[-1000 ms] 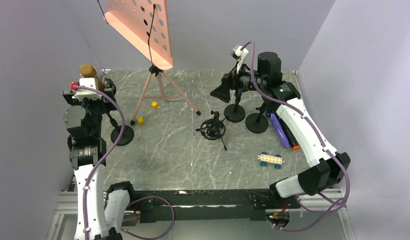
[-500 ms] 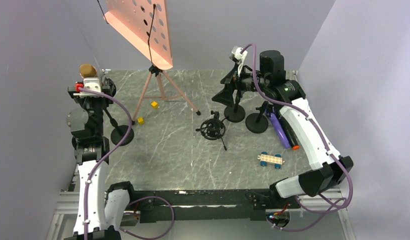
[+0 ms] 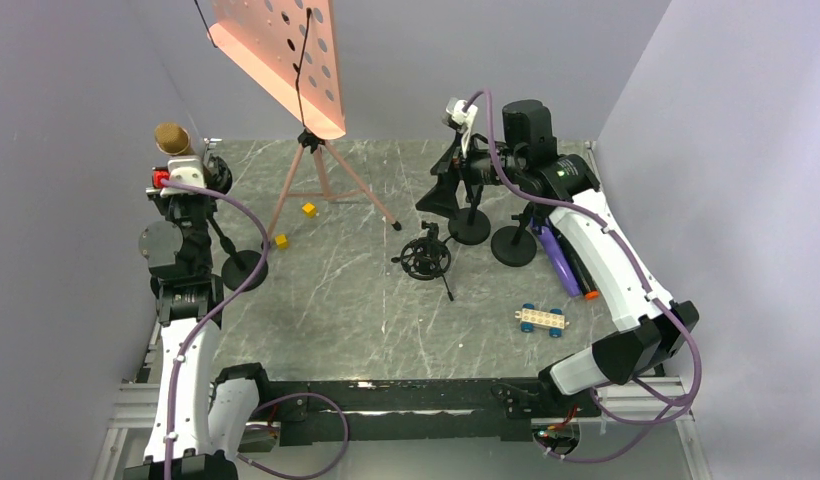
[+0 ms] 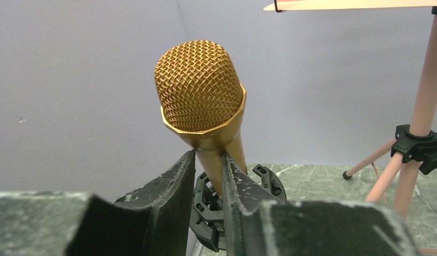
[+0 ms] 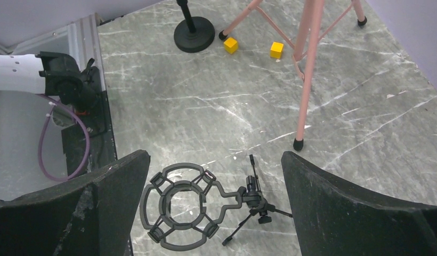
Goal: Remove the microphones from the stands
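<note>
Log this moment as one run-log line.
phase: grasp | left gripper: nearly shut in front of microphone below its head | microphone: seated in stand | right gripper: open, holding nothing

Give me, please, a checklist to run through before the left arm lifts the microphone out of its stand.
1. Left gripper fingers flank the microphone handle: not ok, they are in front of it.
2. Grip firm on handle: cannot tell.
3. Microphone free of the stand clip: not ok, it sits in it.
4. Nothing above the microphone head: ok.
5. Right gripper open, far from the microphone: ok.
</note>
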